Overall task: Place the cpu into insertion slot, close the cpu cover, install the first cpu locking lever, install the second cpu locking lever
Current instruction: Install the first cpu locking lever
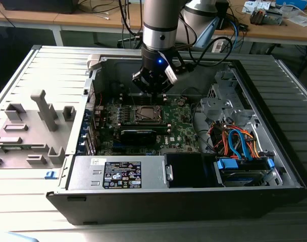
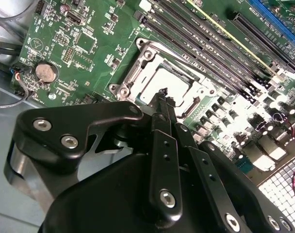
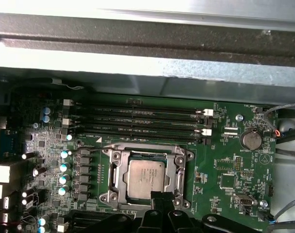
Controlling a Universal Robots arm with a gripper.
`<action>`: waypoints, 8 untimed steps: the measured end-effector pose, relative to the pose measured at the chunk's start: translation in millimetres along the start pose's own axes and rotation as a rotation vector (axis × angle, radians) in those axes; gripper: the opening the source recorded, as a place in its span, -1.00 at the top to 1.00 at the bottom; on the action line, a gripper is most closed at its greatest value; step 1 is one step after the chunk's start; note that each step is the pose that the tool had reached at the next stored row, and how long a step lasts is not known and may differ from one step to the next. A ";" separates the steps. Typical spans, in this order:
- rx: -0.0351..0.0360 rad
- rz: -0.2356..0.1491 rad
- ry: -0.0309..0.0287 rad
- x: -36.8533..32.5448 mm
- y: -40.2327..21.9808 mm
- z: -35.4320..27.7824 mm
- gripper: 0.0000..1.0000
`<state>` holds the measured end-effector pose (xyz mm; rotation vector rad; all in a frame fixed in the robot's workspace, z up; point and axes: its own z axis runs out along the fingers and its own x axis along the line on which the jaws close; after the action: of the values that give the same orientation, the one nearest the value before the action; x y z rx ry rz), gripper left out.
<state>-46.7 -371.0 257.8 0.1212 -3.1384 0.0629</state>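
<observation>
Workbenches and cables sit behind an open computer case [image 1: 274, 151] lying on a ribbed grey table. I see the cpu [image 3: 146, 178] already seated in the insertion slot [image 3: 113, 182] on the green motherboard [image 3: 225, 170]. The cpu cover [image 3: 146, 150] appears closed around it, the chip showing through its window. I judge placement and cover done; whether either locking lever is latched I cannot tell. My gripper [image 2: 162, 94] hovers just above the socket's edge, its slim fingers [image 2: 159, 116] pressed together, holding nothing.
</observation>
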 end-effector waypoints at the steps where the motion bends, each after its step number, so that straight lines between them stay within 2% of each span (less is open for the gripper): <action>1: 0.0000 -0.002 0.0000 0.0 0.0 0.0 0.79; 8: 0.0001 -0.013 -0.0005 0.0 0.0 0.0 0.79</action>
<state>-46.7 -371.0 257.8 0.1416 -3.1378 0.0630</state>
